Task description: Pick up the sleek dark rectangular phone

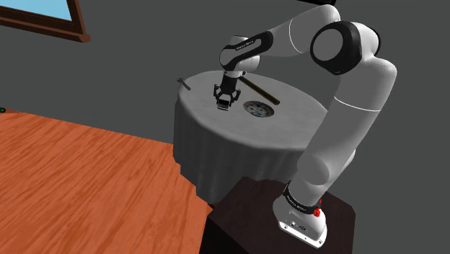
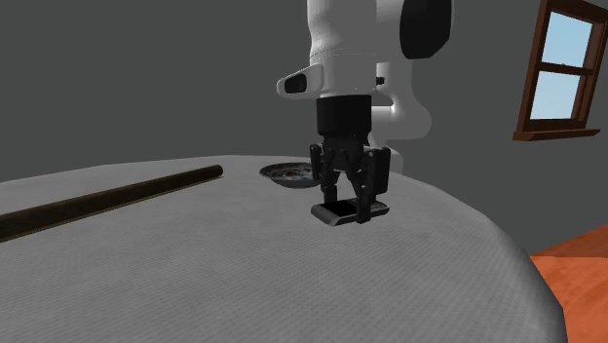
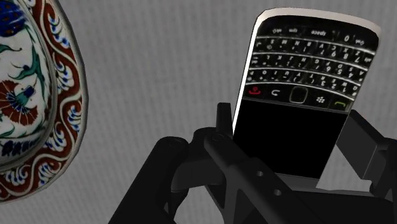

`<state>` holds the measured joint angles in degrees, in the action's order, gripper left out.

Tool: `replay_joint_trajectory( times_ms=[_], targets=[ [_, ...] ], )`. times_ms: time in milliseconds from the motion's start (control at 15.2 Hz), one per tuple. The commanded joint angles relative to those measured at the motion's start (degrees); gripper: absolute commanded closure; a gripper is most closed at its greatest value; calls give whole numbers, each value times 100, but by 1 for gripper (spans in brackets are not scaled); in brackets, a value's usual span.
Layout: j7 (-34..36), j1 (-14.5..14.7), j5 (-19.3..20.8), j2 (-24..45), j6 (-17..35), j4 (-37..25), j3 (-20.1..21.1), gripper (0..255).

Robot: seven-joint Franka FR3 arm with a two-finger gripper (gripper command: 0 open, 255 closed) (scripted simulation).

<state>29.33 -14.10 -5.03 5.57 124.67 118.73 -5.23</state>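
Over the grey-clothed table (image 1: 231, 151), near the patterned plate (image 3: 32, 95), the gripper (image 2: 351, 207) pinches the phone (image 3: 305, 76) by its long edges; it seems light, stiff and probably slippery.

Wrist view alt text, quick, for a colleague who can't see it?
A black keypad phone sits clasped between the gripper's two black fingers. Beside it, a plate patterned red, blue and white lies on grey cloth.
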Motion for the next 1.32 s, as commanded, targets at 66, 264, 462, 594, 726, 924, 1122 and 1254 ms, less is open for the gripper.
replay_joint_trajectory(
  times_ms=[66, 264, 462, 594, 726, 924, 1122, 1254],
  targets=[
    [-1, 0, 0, 3, 5, 7, -1, 255],
    [1, 1, 1, 2, 6, 10, 0, 255],
    [5, -1, 5, -9, -62, -48, -2, 255],
    [21, -1, 20, -75, -207, -127, -4, 255],
    [37, -1, 34, -137, -351, -211, -5, 255],
    [59, 0, 53, -222, -569, -346, -7, 255],
    [80, 0, 70, -296, -789, -492, -9, 255],
    [93, 0, 80, -339, -935, -596, -10, 255]
  ],
)
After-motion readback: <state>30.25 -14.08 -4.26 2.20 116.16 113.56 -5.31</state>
